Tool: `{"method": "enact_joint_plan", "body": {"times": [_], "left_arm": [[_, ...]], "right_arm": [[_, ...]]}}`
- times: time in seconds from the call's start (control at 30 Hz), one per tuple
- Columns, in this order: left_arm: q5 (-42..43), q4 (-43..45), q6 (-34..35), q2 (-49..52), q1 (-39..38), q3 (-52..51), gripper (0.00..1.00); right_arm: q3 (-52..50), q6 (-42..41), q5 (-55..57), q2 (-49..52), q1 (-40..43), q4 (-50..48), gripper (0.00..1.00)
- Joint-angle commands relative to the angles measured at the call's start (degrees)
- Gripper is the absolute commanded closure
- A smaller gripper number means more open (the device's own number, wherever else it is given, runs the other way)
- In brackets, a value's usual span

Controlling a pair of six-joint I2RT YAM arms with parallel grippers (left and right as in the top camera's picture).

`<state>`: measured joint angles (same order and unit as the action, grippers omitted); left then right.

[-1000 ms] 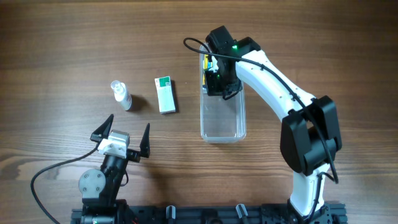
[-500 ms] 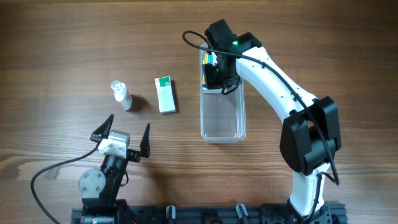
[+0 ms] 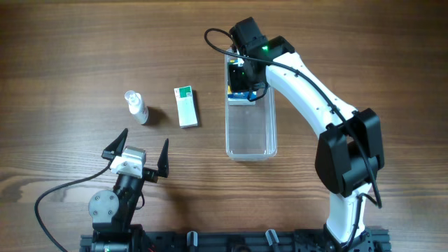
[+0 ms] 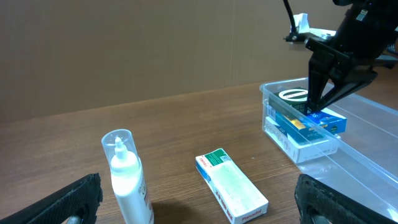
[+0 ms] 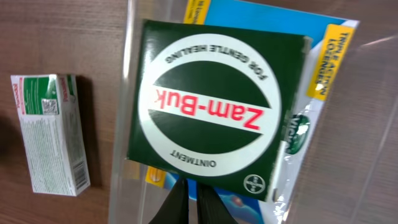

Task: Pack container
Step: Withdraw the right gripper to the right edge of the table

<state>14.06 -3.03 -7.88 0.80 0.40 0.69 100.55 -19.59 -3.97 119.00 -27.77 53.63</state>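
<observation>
Zam-Buk box (image 5: 211, 112) and blue box (image 5: 267, 31) are packed at 12 o'clock in the container (image 3: 250, 133); white-green box (image 3: 185, 106) and spray bottle (image 3: 136, 106), at its 9 o'clock, probably wait to be packed; right gripper (image 5: 193, 202) nearly closed, left gripper (image 3: 146, 135) spread wide, both empty.

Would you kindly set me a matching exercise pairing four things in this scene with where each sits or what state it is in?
Things:
1. spray bottle
2. white-and-green box
3. Zam-Buk box
4. left gripper

Places or states:
A. inside the container, lying on a blue box
B. open, holding nothing
C. standing upright on the table
D. lying flat on the table, between the bottle and the container

Pairs: 1-C, 2-D, 3-A, 4-B.
</observation>
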Motion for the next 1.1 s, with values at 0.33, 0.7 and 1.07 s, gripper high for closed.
{"method": "enact_joint_plan", "body": {"times": [0.33,0.7,1.07], "left_arm": [[0.5,0.0,-0.1,0.0,0.3,-0.3,0.0],[0.5,0.0,-0.1,0.0,0.3,-0.3,0.0],[0.5,0.0,-0.1,0.0,0.3,-0.3,0.0]], "right_arm": [[12.9,-1.4,-3.3,-14.6,3.5,14.6,0.12],[6.4,-17.3,5.4,-22.2,46.0,27.7,0.0],[4.7,-17.5,8.2,-19.7,51.7,26.9,0.0]]}}
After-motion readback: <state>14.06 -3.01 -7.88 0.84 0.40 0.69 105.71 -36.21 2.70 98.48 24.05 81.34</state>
